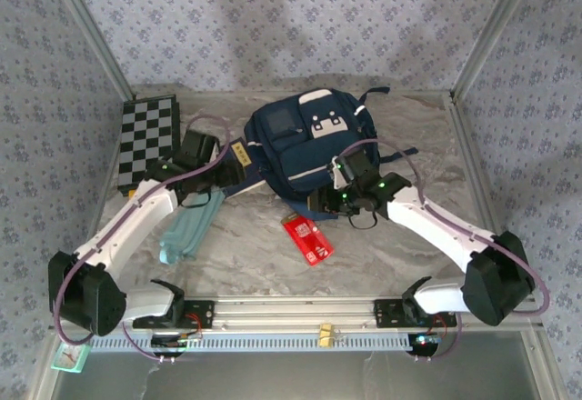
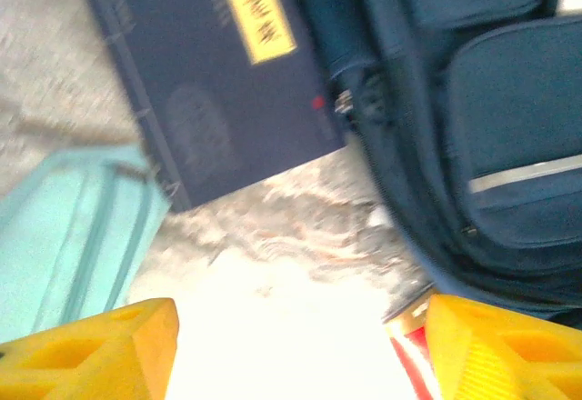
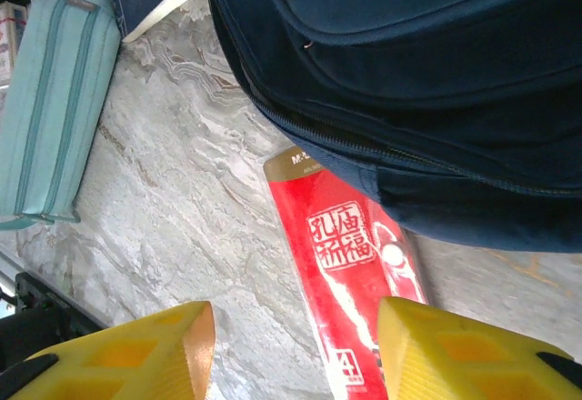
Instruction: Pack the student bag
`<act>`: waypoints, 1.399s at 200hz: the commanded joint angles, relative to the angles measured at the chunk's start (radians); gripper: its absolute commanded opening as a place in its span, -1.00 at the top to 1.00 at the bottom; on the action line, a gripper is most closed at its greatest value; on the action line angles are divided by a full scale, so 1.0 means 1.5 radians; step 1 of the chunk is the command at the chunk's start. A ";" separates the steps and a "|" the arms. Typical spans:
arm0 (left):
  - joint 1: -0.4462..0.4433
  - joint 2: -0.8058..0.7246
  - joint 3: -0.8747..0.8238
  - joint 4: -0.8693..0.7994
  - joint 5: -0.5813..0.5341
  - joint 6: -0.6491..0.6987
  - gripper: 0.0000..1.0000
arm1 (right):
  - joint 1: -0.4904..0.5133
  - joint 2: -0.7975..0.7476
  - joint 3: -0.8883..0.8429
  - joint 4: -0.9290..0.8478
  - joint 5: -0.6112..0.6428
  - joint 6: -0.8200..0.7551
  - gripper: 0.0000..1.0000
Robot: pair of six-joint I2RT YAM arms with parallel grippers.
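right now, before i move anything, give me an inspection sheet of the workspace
surface: marbled grey table top, dry, no spills seen
job's things: student bag lying flat at the back centre, front pockets look zipped
clutter: red packet just in front of the bag; teal pencil case and navy book beside the bag; checkerboard at the back left
grippers: left gripper open, nothing between the fingers; right gripper open above the red packet
cables: purple cables looped along both arms, not snagged on anything
surroundings: patterned walls, metal frame
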 commanded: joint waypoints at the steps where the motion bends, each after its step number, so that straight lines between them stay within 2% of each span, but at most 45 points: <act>1: 0.013 -0.014 -0.035 0.004 0.023 -0.062 -0.48 | 0.029 0.022 -0.021 0.082 0.028 0.064 -0.05; 26: 0.014 0.041 -0.065 0.085 0.070 -0.130 -0.50 | 0.056 0.070 0.006 0.103 0.053 0.068 -0.08; 57: 0.014 0.118 -0.071 0.175 0.079 -0.182 -0.50 | 0.079 0.137 0.044 0.136 0.049 0.078 -0.08; 113: 0.035 0.213 -0.041 0.227 0.045 -0.165 -0.47 | 0.111 0.243 0.141 0.127 0.060 0.074 -0.08; 133: 0.059 0.228 -0.049 0.238 0.049 -0.165 -0.47 | 0.124 0.294 0.200 0.107 0.081 0.067 -0.08; 171: 0.101 0.248 -0.061 0.243 0.045 -0.151 -0.47 | 0.128 0.394 0.298 0.091 0.071 0.062 -0.08; 218: 0.161 0.235 -0.061 0.217 0.036 -0.112 -0.47 | 0.128 0.520 0.427 0.032 0.117 0.045 -0.09; 244: 0.164 0.227 -0.058 0.217 0.055 -0.106 -0.47 | 0.110 0.579 0.506 -0.014 0.155 0.021 -0.10; 280: 0.163 0.223 -0.058 0.232 0.091 -0.142 -0.47 | 0.081 0.632 0.588 -0.061 0.196 0.009 -0.15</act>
